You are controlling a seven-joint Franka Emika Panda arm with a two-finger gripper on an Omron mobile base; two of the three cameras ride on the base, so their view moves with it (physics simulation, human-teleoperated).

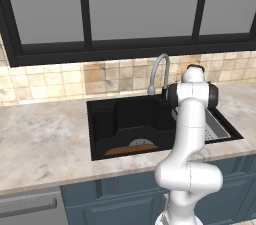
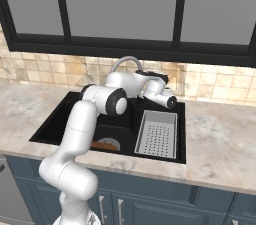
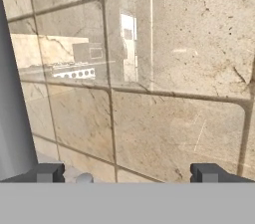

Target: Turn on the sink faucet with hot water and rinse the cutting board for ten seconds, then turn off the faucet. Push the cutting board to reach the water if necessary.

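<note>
Claw [image 3: 127,172] spread wide, grasping nothing; the stiff, slick sink faucet [image 3: 12,103] just beside it needs nudging at its lever.

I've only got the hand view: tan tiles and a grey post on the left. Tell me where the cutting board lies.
Observer: The flat orange-brown wooden cutting board lies on the floor of the black rectangular recessed sink, against its front wall.
Operator: Report the water.
Observer: No stream runs from the tall grey gooseneck faucet.
Operator: Now place my gripper.
Observer: The open gripper hangs right of the faucet, by the back end of the grey perforated strainer tray.
</note>
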